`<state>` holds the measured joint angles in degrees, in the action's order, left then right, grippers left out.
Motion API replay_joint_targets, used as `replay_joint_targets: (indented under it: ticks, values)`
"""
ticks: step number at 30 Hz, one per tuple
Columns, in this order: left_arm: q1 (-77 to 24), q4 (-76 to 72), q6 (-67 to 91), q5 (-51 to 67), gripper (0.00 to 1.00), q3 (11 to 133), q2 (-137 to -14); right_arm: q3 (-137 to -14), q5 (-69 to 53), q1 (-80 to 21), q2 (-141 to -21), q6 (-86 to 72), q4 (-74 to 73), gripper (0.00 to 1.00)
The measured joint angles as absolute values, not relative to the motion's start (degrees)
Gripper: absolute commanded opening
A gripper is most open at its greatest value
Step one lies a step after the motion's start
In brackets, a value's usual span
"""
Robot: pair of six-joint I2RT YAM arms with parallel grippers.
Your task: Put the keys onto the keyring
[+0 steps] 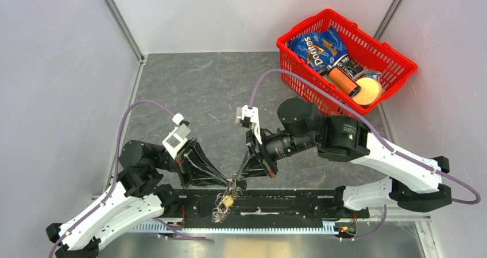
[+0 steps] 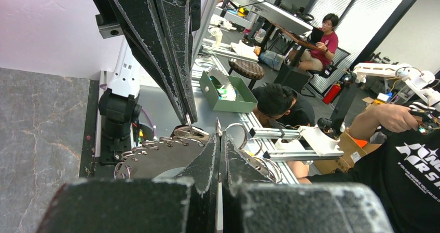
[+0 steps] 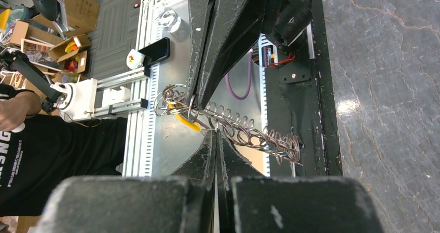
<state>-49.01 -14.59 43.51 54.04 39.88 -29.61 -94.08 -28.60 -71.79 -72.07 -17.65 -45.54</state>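
Red basket (image 1: pixel 409 67) on table (image 1: pixel 201 85) holding blue chip bag (image 1: pixel 319 46), orange can (image 1: pixel 344 81), yellow disc (image 1: pixel 368 91), left fingers (image 1: pixel 211 173) and right fingers (image 1: pixel 250 162) clenched on keyring (image 1: pixel 233 184), yellow key (image 1: pixel 228 200) attached.

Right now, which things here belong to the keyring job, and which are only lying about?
Job: keyring, yellow key, left claw and right claw, both shut on the keyring.

Lying about: red basket, chip bag inside it.

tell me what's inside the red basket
A blue Doritos bag, an orange-and-black canister and a pale yellow round item lie in the red basket. Whatever sits beneath them is covered.
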Motion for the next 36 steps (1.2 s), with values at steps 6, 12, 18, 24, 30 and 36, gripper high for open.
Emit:
replay_joint_targets:
  ticks: [6,12,18,24,30,36]
  values:
    - [-49.0,-13.8,43.4,54.0,0.02,39.9,-29.0,-94.0,-28.3,-71.8,-72.1,-18.1,-45.5,0.00]
    - [-49.0,-13.5,43.1,54.1,0.02,39.9,-28.3,-93.3,-27.6,-71.8,-72.1,-18.5,-45.6,0.00]
    - [-49.0,-13.4,42.9,54.1,0.02,39.9,-27.8,-93.3,-27.0,-71.8,-72.1,-19.0,-45.6,0.00]
    - [-49.0,-13.3,42.9,54.1,0.02,39.9,-27.6,-93.3,-27.1,-71.8,-72.1,-19.4,-45.5,0.00]
    - [-49.0,-13.3,42.7,54.1,0.02,39.9,-27.6,-93.3,-28.2,-71.8,-72.2,-19.6,-45.5,0.00]
    - [-49.0,-13.3,42.3,54.1,0.02,39.9,-27.7,-94.0,-29.3,-72.0,-72.6,-19.5,-45.5,0.00]
